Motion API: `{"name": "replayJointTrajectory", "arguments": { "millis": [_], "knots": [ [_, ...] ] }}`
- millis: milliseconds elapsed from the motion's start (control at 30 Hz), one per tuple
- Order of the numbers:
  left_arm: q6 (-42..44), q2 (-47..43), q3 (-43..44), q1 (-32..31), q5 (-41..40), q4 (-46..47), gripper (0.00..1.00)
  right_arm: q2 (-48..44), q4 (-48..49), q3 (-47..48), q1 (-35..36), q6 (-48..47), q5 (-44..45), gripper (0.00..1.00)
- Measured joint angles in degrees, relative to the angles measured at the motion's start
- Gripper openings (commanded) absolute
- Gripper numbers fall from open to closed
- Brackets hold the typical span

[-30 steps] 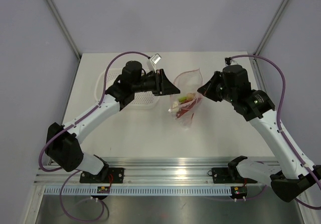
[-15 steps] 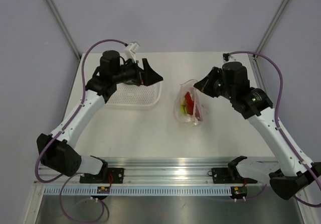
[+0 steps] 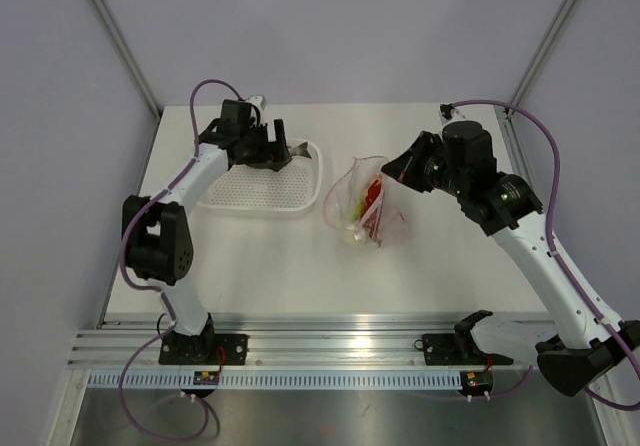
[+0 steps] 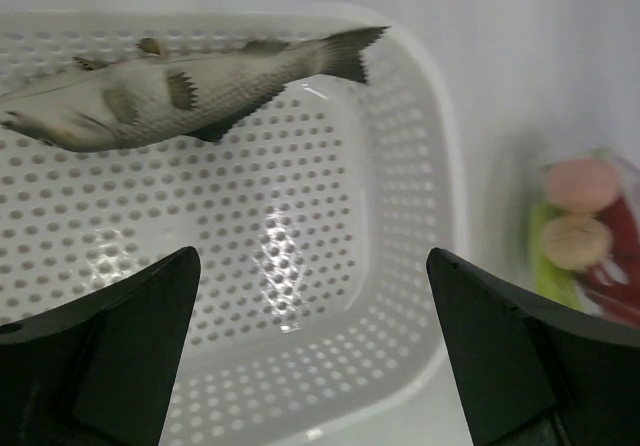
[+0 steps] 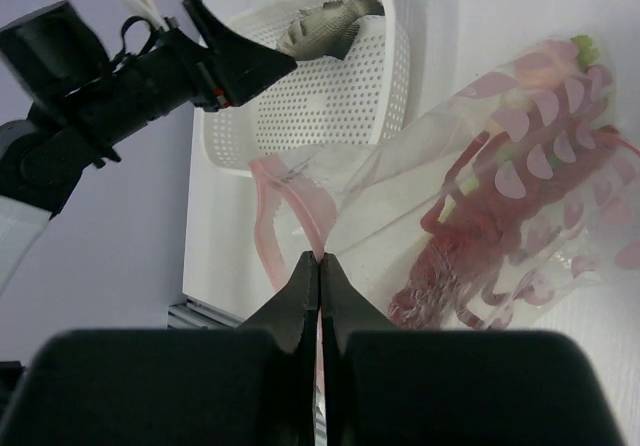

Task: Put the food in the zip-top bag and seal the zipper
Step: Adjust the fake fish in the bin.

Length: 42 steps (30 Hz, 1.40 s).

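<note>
The zip-top bag (image 3: 365, 204) hangs crumpled at mid-table, its mouth open toward the left. My right gripper (image 5: 320, 257) is shut on the pink zipper (image 5: 305, 211) at the mouth edge. Through the plastic I see the red lobster (image 5: 470, 246), a green vegetable (image 4: 545, 266) and peach round pieces (image 4: 583, 184). A grey fish (image 4: 170, 91) lies along the far wall of the white perforated basket (image 3: 300, 201). Over the basket's right part hovers my left gripper (image 4: 312, 346), open and holding nothing, its fingers (image 4: 120, 346) spread wide.
The basket sits at the back left of the white table (image 3: 270, 266), a short gap left of the bag. Grey walls and frame posts (image 3: 120, 36) border the table. A metal rail (image 3: 330, 331) runs along the near edge.
My left arm has swung left from the bag's mouth to above the basket, and its gripper has opened. The bag has shifted slightly in the right gripper's hold.
</note>
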Motion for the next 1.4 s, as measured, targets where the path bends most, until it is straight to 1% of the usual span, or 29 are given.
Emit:
{"name": "replayJointTrajectory", "arguments": {
  "millis": [133,233,367,467,600,733,833,900,967,1000,1033,1067,1100,1167,1300,1333,1400],
  "knots": [
    [5.5,7.0,3.8,-0.5,-6.2,-1.2,0.99,0.0,0.3,0.0,0.0,0.0,-0.4,0.0],
    [9.7,8.2,3.8,-1.2,-10.0,-0.3,0.99,0.1,0.5,0.0,0.0,0.0,-0.7,0.0],
    [14.4,8.5,3.4,-1.7,-12.5,5.3,0.99,0.5,1.0,0.0,0.0,0.0,-1.8,0.0],
    [17.9,10.4,5.5,-1.7,-12.4,6.5,0.98,1.2,1.5,0.0,0.0,0.0,-2.4,0.0],
    [20.4,17.2,11.8,-1.5,-10.4,6.9,0.95,2.1,1.7,0.0,0.0,0.1,-3.2,0.0],
    [21.3,21.0,12.8,-1.3,-7.0,5.6,0.93,2.1,2.1,-0.6,0.0,0.2,-3.3,0.0],
    [21.5,21.3,13.0,-1.3,-4.3,3.9,0.89,2.1,2.4,-0.8,0.0,0.3,-3.3,0.0],
    [21.6,21.3,13.6,-1.2,-2.1,1.8,0.83,2.1,2.5,-0.8,0.0,0.3,-3.3,0.0],
    [21.5,21.1,13.7,-1.1,0.1,-0.2,0.77,2.1,3.0,-1.0,0.0,0.5,-3.3,0.0],
    [21.5,20.9,13.7,-1.1,1.0,-1.7,0.71,2.1,3.2,-1.1,0.0,0.6,-3.3,0.0],
    [21.5,20.8,13.7,-1.1,2.0,-3.4,0.69,2.1,3.2,-1.2,0.0,0.7,-3.3,0.0],
    [21.6,20.6,13.7,-1.2,2.8,-5.0,0.64,2.1,3.2,-1.2,0.0,0.7,-3.3,0.0],
    [21.6,20.3,13.7,-1.3,3.4,-6.8,0.61,2.1,3.2,-1.2,0.0,0.7,-3.3,0.0],
    [21.9,19.4,13.7,-1.6,3.6,-10.0,0.61,2.0,3.4,-1.5,0.0,0.8,-3.3,0.0],
    [21.6,17.0,13.7,-2.6,1.6,-15.0,0.7,1.9,3.7,-1.8,0.0,1.1,-3.4,0.0],
    [21.4,16.3,13.7,-2.8,1.1,-15.4,0.75,1.9,3.8,-1.9,0.0,1.2,-3.4,0.0],
    [21.3,14.8,13.2,-3.2,0.3,-15.0,0.78,1.9,4.1,-2.1,0.0,1.3,-3.8,0.0]
  ]
}}
